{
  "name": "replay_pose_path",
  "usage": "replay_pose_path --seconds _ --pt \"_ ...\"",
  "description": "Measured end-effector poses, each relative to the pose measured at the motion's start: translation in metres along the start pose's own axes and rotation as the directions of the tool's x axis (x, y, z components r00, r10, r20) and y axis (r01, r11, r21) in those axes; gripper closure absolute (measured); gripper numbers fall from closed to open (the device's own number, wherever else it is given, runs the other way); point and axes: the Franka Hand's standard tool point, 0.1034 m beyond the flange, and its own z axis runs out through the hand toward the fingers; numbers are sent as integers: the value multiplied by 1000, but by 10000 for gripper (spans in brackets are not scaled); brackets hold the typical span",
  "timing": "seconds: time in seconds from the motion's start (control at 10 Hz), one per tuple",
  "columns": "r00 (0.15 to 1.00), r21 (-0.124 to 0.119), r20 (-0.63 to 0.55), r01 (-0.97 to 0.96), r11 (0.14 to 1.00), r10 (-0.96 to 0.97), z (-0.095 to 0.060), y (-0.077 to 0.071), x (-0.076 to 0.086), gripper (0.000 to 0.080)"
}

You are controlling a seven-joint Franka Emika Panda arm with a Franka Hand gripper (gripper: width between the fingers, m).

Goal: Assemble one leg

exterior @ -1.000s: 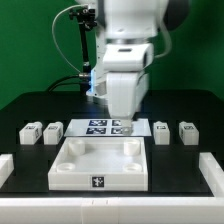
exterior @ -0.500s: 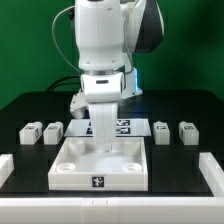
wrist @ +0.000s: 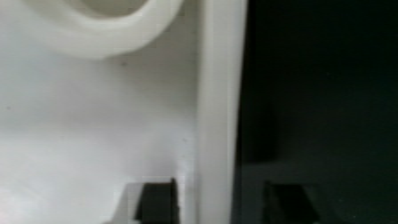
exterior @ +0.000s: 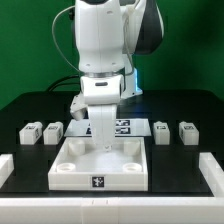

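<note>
Four small white legs with tags stand in a row: two at the exterior view's left (exterior: 30,131) (exterior: 52,130) and two at its right (exterior: 162,131) (exterior: 186,131). The large white tray-like part (exterior: 70,172) lies in the front middle. My gripper (exterior: 103,145) is lowered onto the tray's far rim. In the wrist view the fingers (wrist: 157,200) stand on either side of that rim (wrist: 217,110), with a gap on one side. The gripper (wrist: 221,200) is open and holds nothing. No leg is near it.
The marker board (exterior: 124,127) lies behind the tray, partly hidden by my arm. White L-shaped pieces sit at the front left (exterior: 5,168) and front right (exterior: 213,172) corners of the black table.
The arm has swung from the back towards the exterior view's left and come down over the tray's far rim. In the last half second it has barely moved.
</note>
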Motion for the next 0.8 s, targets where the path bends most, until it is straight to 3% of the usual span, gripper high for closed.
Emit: replay_pose_path --seconds 0.1,0.2,0.8 --pt "1000 0 0 0 1000 0 0 0 0 658" --pt "1000 -7 0 -1 1000 1 -1 2 0 739" --pt "1000 -10 0 -4 1000 4 -2 4 2 739"
